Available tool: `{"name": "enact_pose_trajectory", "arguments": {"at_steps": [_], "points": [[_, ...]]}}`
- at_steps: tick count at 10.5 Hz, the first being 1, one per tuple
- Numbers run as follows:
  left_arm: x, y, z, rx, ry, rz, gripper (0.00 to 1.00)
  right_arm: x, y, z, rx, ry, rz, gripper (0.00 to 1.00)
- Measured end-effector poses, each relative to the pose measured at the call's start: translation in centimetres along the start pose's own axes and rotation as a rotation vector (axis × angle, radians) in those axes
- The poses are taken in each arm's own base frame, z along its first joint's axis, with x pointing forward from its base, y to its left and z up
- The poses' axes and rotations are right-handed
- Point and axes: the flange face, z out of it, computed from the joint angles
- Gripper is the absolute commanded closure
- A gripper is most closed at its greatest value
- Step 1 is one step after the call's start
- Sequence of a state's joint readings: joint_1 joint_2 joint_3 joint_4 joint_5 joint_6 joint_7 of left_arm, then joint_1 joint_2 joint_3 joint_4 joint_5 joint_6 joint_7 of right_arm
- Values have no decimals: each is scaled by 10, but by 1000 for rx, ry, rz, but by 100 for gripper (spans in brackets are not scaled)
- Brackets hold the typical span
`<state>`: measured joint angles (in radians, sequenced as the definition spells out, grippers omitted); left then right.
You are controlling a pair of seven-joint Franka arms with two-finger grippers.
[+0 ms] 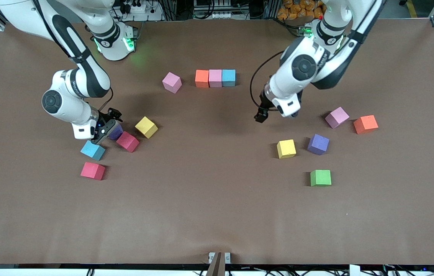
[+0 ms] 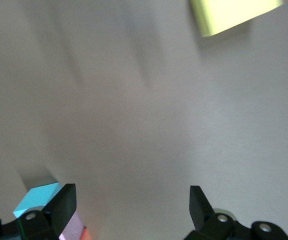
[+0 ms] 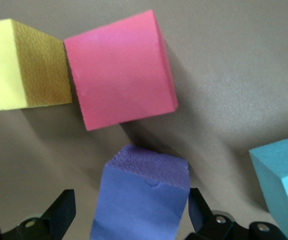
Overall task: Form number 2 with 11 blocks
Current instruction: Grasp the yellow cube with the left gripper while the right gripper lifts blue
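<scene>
The right gripper [image 1: 106, 126] is held low with fingers spread around a purple block [image 3: 141, 200], not clenched, beside a red block [image 1: 127, 141], while the left gripper [image 1: 261, 115] hangs open over bare table [image 1: 217, 214] near the orange-pink-blue row [image 1: 215, 78].

— Where does the front view look from?
— High across the table [image 1: 217, 214], facing both bases.
— And the wrist views?
— Each looks down past its own fingers: the right one close on a purple block [image 3: 141, 200], the left higher. Front shares that block [image 1: 116, 132].
</scene>
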<state>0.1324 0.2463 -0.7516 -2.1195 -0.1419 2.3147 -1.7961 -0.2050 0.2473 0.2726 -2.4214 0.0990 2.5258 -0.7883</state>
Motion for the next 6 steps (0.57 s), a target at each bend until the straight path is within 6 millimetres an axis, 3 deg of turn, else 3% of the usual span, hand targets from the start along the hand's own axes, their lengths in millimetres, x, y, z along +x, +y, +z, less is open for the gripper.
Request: {"name": "enact_pose_trajectory", "arguments": {"at_steps": [2,4,6], "points": [[35,28,-7,-9,-36,85,0,-13,14,-1,4,5,73,0],[79,45,4,0,-13,178,0,-28,22,2,25,11,164,0],[93,52,14,10,59,271,0,-26,17,6,42,17,189,0]]}}
